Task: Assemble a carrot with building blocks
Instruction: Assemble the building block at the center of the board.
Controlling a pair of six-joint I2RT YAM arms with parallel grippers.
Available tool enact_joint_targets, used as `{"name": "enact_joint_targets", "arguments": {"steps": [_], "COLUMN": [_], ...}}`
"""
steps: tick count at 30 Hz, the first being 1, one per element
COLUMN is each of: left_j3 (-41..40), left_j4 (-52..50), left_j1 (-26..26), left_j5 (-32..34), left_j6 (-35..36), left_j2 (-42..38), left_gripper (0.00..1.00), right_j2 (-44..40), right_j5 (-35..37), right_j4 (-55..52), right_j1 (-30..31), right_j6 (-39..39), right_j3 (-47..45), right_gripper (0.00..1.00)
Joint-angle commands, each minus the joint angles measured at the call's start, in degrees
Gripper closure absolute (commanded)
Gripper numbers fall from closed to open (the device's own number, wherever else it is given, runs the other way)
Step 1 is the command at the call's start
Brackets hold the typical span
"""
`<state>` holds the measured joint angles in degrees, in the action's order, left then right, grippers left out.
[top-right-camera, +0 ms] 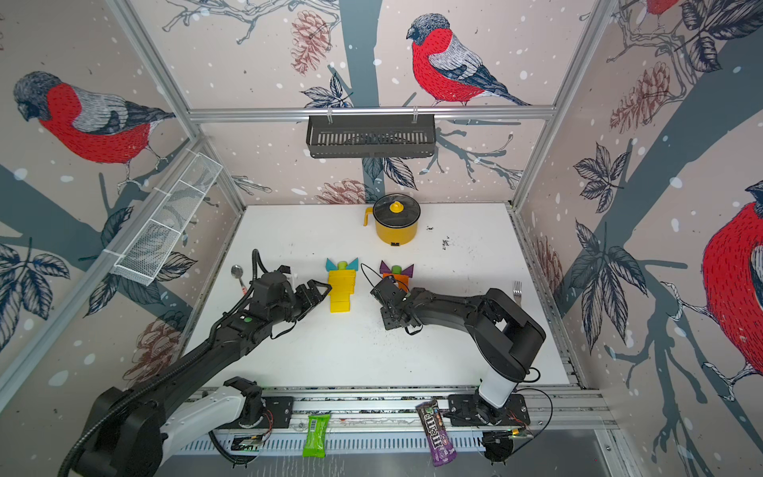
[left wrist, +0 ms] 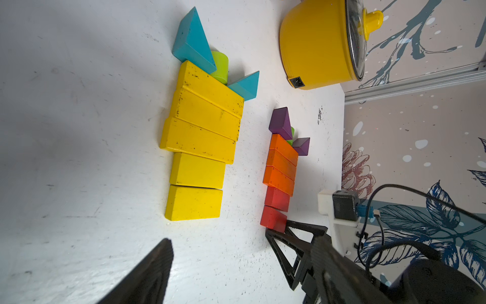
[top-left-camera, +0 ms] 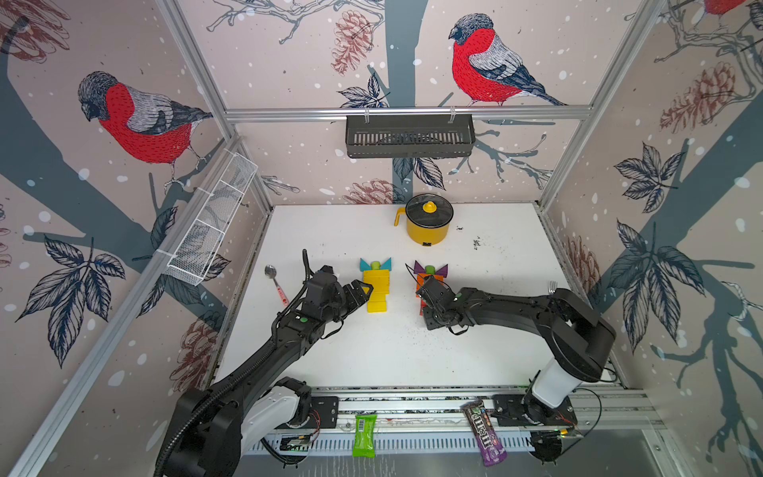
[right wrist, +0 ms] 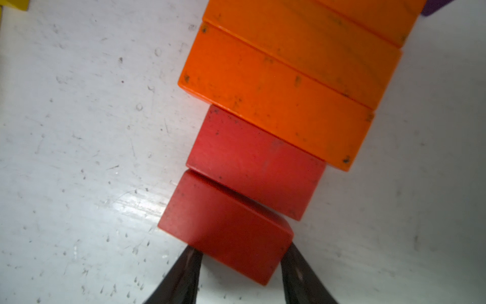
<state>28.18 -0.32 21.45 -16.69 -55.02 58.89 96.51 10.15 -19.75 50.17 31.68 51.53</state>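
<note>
Spoon (top-left-camera: 270, 271) lies near the left edge of the table (top-left-camera: 392, 355), well apart from the blocks. To its right, the left gripper (top-left-camera: 365, 295) is raised above the table, its tips just beside the yellow blocks (top-left-camera: 376, 289). Its fingers are parted and nothing is between them.

The five yellow blocks lie flat in a touching row, three wide ones farther back and two narrow ones nearer the arms. Two teal triangles (top-left-camera: 365, 264) and a green piece (top-left-camera: 375, 265) sit at the far end.

Just right of that row lies a second one. It has three orange blocks (left wrist: 282, 163), then a red block (left wrist: 277, 198), then the end red block (left wrist: 273, 219) nearest the arms. Two purple triangles (left wrist: 280, 122) and another green piece (left wrist: 291, 131) cap its far end. The end red block lies against the next red block, set a little to one side of it.

The right gripper (right wrist: 240, 252) is at the near end of this row. In the right wrist view its two fingers (right wrist: 189, 265) press against opposite sides of the end red block, holding its near end between them. In both top views the arm hides that block.

A yellow pot (top-left-camera: 427, 231) stands farther back, apart from both rows. A fork (top-left-camera: 552, 285) lies near the right edge.
</note>
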Motion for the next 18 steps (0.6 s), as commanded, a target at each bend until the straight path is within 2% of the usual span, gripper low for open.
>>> {"name": "enact_joint_targets", "arguments": {"steps": [1, 18], "left_j3": [-0.1, -0.1], "left_j4": [0.1, 0.5], "left_j1": [-0.1, -0.1], "left_j5": [-0.3, -0.6], "left_j6": [0.9, 0.6], "left_j2": [-0.2, -0.2], "left_gripper": [0.16, 0.16], "right_j2": [-0.3, -0.8], "right_j5": [1.7, 2.1], "right_j4": [-2.5, -4.4], "right_j1": [-0.2, -0.6], "right_j6": [-0.2, -1.5], "right_j3": [0.1, -0.1], "right_gripper": [0.48, 0.43]}}
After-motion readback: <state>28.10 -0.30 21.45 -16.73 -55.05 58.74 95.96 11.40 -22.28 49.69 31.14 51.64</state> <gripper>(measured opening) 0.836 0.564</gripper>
